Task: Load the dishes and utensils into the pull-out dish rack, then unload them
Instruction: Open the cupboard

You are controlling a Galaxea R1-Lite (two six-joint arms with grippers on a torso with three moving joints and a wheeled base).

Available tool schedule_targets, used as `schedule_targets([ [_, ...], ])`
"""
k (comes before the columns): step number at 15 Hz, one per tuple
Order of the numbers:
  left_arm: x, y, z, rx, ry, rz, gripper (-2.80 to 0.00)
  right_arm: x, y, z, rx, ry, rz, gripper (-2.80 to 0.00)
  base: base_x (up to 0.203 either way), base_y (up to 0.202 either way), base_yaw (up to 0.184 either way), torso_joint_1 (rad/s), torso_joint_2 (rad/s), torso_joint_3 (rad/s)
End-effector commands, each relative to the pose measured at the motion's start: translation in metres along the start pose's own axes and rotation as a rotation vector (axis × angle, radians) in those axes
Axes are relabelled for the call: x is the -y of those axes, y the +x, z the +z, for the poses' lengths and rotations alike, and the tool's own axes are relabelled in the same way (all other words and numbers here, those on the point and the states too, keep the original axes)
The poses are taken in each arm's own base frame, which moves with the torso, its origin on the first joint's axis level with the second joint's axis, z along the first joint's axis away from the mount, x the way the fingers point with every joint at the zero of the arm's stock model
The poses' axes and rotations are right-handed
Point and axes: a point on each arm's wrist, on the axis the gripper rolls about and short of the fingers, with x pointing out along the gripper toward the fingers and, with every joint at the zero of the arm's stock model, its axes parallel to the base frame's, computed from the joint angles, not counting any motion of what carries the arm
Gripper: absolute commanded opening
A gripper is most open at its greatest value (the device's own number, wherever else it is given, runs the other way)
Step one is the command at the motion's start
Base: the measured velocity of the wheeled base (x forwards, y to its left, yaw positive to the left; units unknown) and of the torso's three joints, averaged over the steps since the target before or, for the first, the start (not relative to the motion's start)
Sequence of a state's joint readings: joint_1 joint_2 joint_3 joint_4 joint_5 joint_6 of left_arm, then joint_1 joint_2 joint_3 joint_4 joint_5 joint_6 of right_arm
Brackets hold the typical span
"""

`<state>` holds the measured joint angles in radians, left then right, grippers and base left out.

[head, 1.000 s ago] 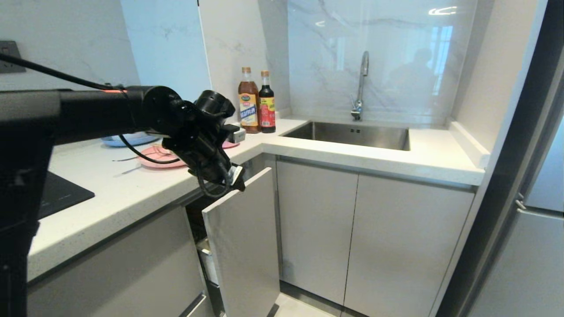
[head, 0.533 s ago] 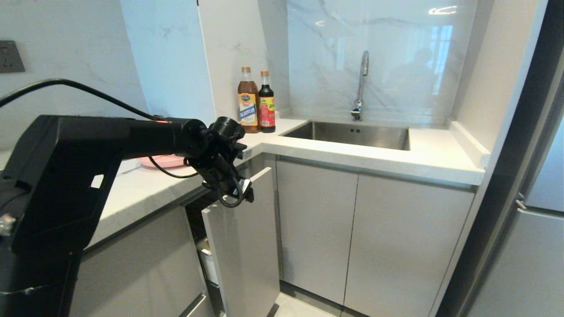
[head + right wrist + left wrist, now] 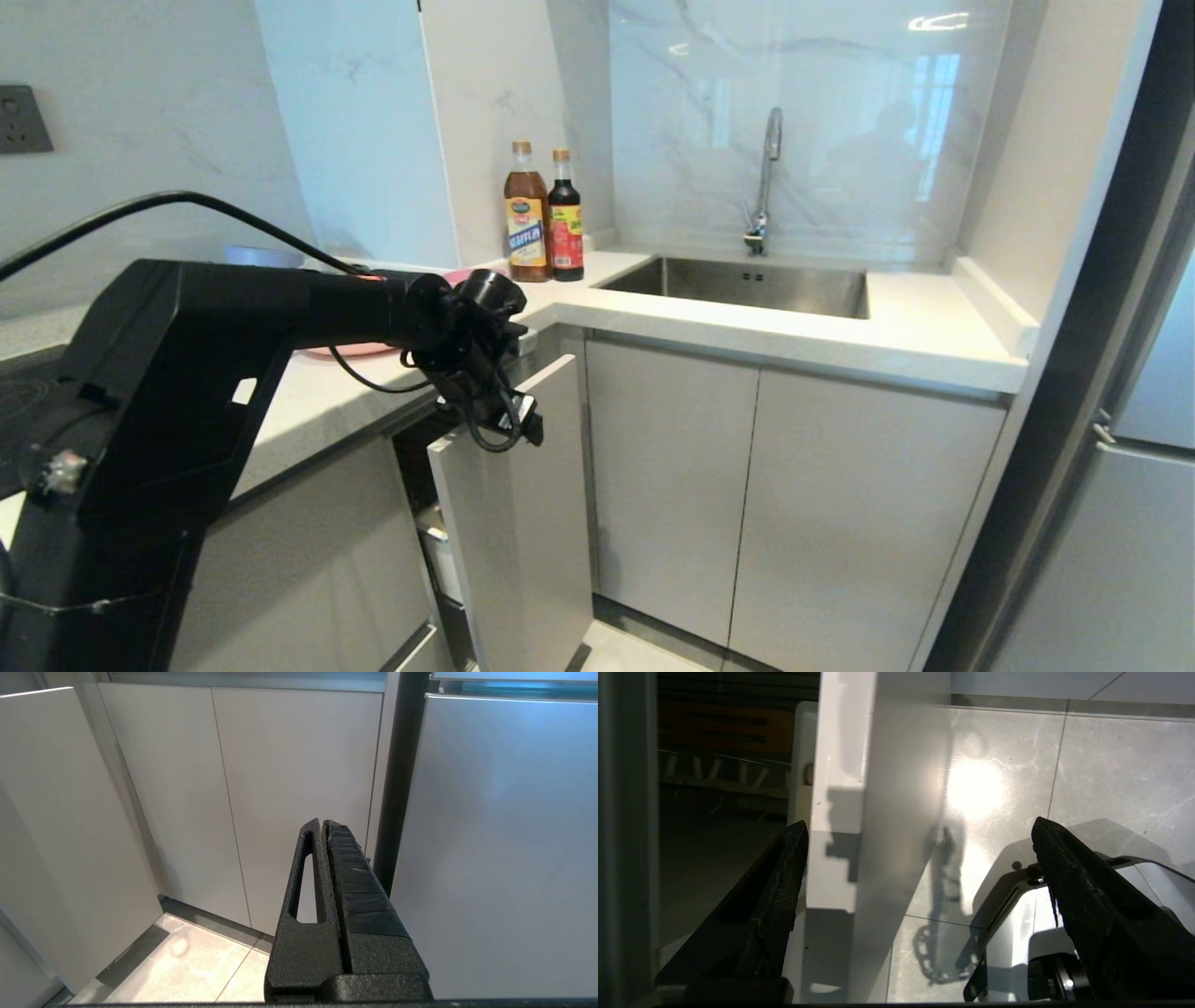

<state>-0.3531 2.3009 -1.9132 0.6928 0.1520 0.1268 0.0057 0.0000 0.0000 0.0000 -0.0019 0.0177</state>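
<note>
The pull-out dish rack [image 3: 714,772] shows as chrome wire prongs and a tan wooden board [image 3: 724,728] in the dark cabinet, behind its grey front panel [image 3: 513,504], which stands partly pulled out. My left gripper [image 3: 526,425] points down over the panel's top edge. In the left wrist view the left gripper [image 3: 920,822] is open wide, one finger on each side of the panel [image 3: 840,812], holding nothing. The pink plate [image 3: 359,350] lies on the counter, mostly behind my arm. A pink sliver [image 3: 455,276] may be the bowl. The utensils are hidden. My right gripper [image 3: 323,823] is shut, parked facing the cabinet doors.
Two sauce bottles [image 3: 544,219] stand in the counter corner, with the sink [image 3: 747,285] and tap [image 3: 766,177] to their right. A bluish bowl [image 3: 261,254] sits at the back left. A hob [image 3: 23,401] lies at the far left. A fridge door [image 3: 504,835] is on the right.
My left arm has dropped slightly and moved further into view, the gripper staying at the panel's top edge. It now hides more of the counter.
</note>
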Motion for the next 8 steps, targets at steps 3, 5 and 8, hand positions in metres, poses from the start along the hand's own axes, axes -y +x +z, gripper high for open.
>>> schedule_targets([
  [3,0.01,0.002,-0.002,-0.016,-0.006,-0.024,0.0,0.0,0.0,0.0,0.0,0.0,0.001,-2.8,0.0,0.0,0.0,0.0,0.0,0.0],
  [5,0.017,0.0,-0.001,-0.012,-0.001,-0.038,0.0,0.0,0.0,0.0,0.0,-0.001,0.001,-2.8,0.0,0.0,0.0,0.0,0.0,0.0],
  [8,0.035,-0.005,0.0,-0.002,0.018,-0.059,0.0,0.0,0.0,0.0,0.0,0.0,0.0,-2.8,0.0,0.0,0.0,0.0,0.0,0.0],
])
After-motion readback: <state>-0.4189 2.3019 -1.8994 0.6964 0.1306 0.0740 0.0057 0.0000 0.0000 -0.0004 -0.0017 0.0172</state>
